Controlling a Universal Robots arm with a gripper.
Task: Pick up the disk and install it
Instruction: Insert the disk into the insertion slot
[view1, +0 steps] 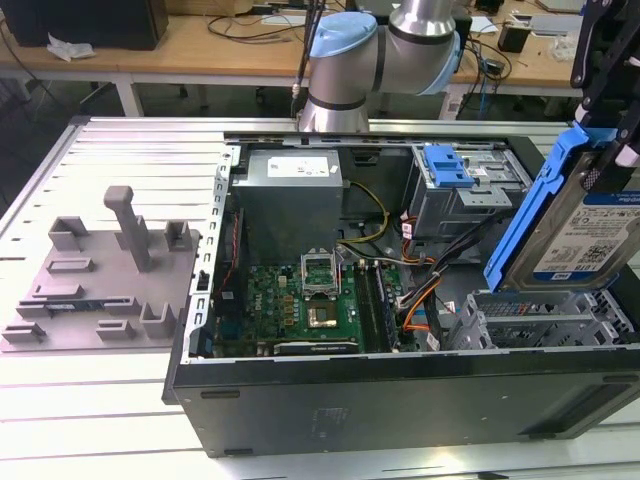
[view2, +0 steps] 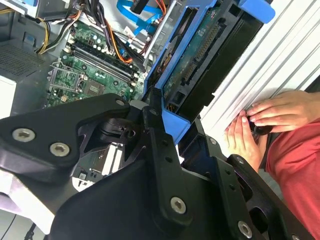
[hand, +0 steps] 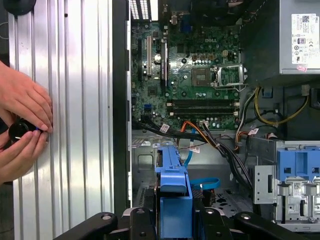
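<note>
You are looking across a ribbed aluminium counter (view1: 100, 420), with pale light glancing off its slots. At twelve o'clock in the exterior view, wooden desks (view1: 200, 45) are standing in a row, with cables (view1: 262, 22) trailing over them. At eleven o'clock a black box (view1: 90, 20) is sitting beside crumpled white paper (view1: 68, 47), and dark floor (view1: 50, 100) is showing beneath.

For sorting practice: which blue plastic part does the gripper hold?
The frame around the disk, held in the gripper; the blue latch sits on the drive cage inside.
</note>
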